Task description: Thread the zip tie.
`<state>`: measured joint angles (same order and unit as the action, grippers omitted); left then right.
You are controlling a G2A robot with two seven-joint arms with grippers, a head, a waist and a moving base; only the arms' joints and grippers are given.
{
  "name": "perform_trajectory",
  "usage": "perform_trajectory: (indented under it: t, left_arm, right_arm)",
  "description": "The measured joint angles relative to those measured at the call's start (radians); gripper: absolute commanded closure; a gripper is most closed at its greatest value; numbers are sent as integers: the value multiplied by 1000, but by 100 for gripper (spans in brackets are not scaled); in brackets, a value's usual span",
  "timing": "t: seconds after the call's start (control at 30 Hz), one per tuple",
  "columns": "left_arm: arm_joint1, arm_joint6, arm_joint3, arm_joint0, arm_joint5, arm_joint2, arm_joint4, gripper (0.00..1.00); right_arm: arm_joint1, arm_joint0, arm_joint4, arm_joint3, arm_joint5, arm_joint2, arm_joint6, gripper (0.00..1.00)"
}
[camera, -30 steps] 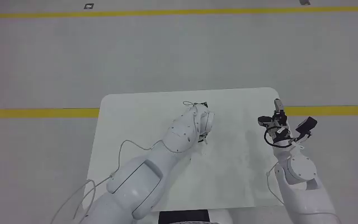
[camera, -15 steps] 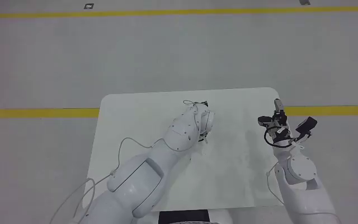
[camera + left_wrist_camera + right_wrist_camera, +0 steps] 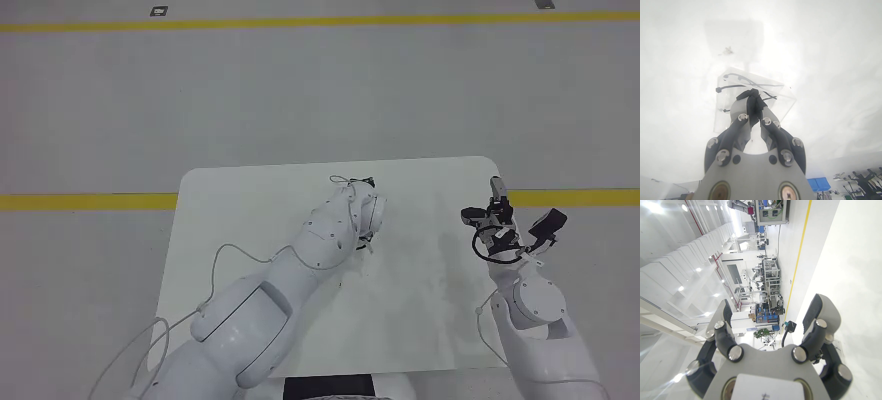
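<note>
The left arm (image 3: 330, 235) has slid just a tiny bit over the desk (image 3: 230, 210), toward its far edge and toward the other arm's side, and the thin wire loop (image 3: 345, 181) on its wrist has moved along with it.

Table (image 3: 240, 230): one. Grippers: two. Left gripper (image 3: 754, 94) is toward table's 12 o'clock edge, right gripper (image 3: 771, 300) at its 3 o'clock edge. Clear box (image 3: 720, 117): one, under left gripper. Black zip ties (image 3: 730, 86) in box: three heads countable, total unclear where strands cross. Small scrap (image 3: 727, 51) on table: one. Yellow floor lines (image 3: 300, 21): two.
</note>
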<state>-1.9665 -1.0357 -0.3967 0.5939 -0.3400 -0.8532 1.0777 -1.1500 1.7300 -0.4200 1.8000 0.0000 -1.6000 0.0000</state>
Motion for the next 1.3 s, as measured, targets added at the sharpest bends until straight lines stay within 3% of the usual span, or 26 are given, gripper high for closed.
perform_trajectory:
  t: [0.23,0.53,0.7,0.97,1.3]
  left_arm:
    - [14,-68,-56,15,0,-4,11,100]
    - [51,-153,-167,54,18,-15,22,100]
    - [75,-211,-250,85,31,-21,38,100]
    - [113,-276,-391,148,0,-27,108,100]
    - [148,-317,-547,226,0,-57,182,100]
  right_arm:
    - [0,0,0,0,0,0,0,0]
    - [0,0,0,0,0,0,0,0]
    - [0,0,0,0,0,0,0,0]
    - [0,0,0,0,0,0,0,0]
    - [0,0,0,0,0,0,0,0]
